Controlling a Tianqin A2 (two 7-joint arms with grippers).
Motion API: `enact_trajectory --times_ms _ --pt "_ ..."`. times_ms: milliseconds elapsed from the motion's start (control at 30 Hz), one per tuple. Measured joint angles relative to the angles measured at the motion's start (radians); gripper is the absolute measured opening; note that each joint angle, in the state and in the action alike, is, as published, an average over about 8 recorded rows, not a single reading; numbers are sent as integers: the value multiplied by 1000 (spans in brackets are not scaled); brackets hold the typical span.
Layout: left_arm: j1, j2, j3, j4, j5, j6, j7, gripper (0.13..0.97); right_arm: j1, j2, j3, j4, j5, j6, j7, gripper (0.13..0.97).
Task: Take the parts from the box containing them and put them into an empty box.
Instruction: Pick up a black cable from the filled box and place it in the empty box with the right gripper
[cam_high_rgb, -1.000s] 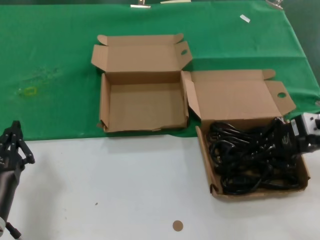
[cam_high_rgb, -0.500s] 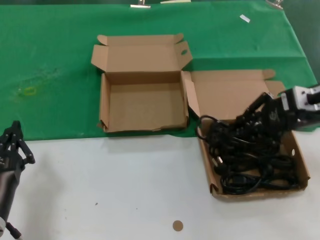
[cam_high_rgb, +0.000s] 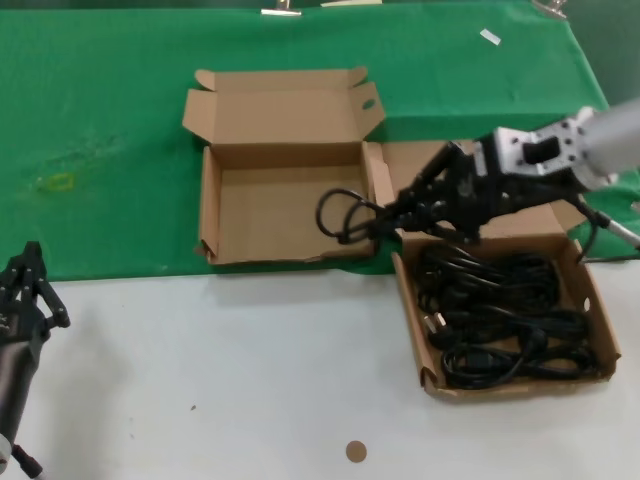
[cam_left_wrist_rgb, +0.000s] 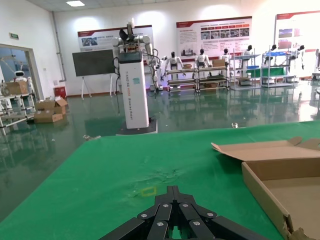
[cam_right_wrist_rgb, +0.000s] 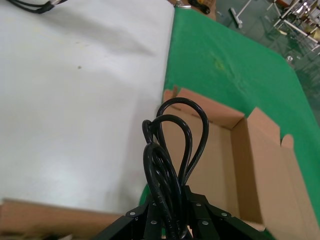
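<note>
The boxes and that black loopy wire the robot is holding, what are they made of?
The two boxes, the empty box and the box containing them, look like plain brown cardboard: matte, with folded flaps. The held cable in the right gripper looks like smooth, slightly shiny black rubber or plastic; it bends in soft loops.

The head camera looked down at the empty box from the robot's side. The left wrist camera sat low, apparently beside that box, facing outward. The right wrist camera hovered close above it.
</note>
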Motion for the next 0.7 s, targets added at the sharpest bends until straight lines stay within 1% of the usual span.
enact_trajectory --times_ms 400,700 --pt "0 0 0 0 0 0 0 144 116 -183 -49 -192 -45 68 -36 207" --pt "0 0 0 0 0 0 0 144 164 -290 -71 -303 -68 125 -68 207"
